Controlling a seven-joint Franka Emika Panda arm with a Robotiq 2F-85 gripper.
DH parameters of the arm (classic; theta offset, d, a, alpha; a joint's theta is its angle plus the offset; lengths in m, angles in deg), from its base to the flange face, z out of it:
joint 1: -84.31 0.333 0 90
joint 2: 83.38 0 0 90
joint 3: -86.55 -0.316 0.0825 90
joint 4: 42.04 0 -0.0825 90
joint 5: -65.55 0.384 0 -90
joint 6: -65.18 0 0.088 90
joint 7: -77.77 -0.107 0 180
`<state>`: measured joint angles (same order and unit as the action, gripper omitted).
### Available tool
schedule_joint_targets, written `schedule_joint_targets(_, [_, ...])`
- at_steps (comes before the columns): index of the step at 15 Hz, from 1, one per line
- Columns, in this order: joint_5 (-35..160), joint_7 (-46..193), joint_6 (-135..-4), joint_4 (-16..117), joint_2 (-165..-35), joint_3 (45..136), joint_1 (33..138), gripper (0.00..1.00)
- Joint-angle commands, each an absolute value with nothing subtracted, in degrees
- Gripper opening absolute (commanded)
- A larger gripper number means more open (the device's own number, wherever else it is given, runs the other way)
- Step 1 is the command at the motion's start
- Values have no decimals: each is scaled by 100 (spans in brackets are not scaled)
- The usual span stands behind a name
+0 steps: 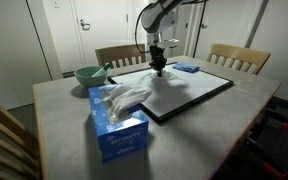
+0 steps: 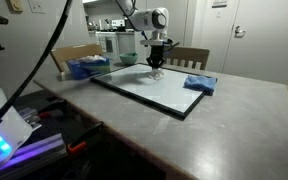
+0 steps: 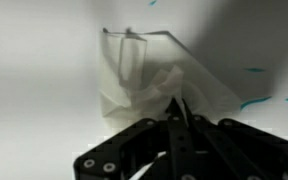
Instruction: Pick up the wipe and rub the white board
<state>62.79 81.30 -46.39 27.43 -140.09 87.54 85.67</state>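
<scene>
Gripper [image 3: 176, 108]: one, closest in the wrist view; its fingers are pressed together, with a fold of the wipe pinched between them.
Wipe [image 3: 144, 75]: one, white and crumpled, spread out from the fingertips and laid against the white board beneath the gripper.
White board [image 1: 184, 92]: one, black-framed, laid flat on the desk; the gripper is seen over its far part in both exterior views.
Pen marks [image 3: 256, 100]: a few short blue strokes on the board beside the wipe; nothing can be read in them.
Blue cloth [image 2: 200, 83]: one, folded, laid at a corner of the board, apart from the gripper.
Tissue box [image 1: 119, 125]: one, blue, with a white tissue drawn up from its top, set on the desk near the board; its print cannot be read.
Bowl [image 1: 89, 74]: one, green, set on the desk beyond the tissue box.
Chairs [image 1: 119, 55]: two counted at the far edge, both wooden, the second chair [image 1: 239, 58] well apart from the first.
Desk [image 1: 54, 110]: one, grey-topped.
</scene>
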Motion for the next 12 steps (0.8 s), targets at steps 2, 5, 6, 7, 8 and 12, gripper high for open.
schedule_joint_targets(2, [6691, 8812, -4482, 2926, -14164, 8107, 8462, 0])
schedule_joint_targets(5, [6968, 9279, -4159, 2850, -14248, 7854, 8392, 0])
schedule_joint_targets(6, [6829, 9153, -4296, 2912, -14245, 8010, 8507, 0])
schedule_joint_targets(7, [6659, 9019, -4466, 2966, -14244, 8184, 8583, 0])
schedule_joint_targets(8, [6609, 8951, -4534, 2974, -14248, 8258, 8577, 0])
schedule_joint_targets(12, [6544, 8567, -4766, 2964, -14255, 8553, 8479, 0])
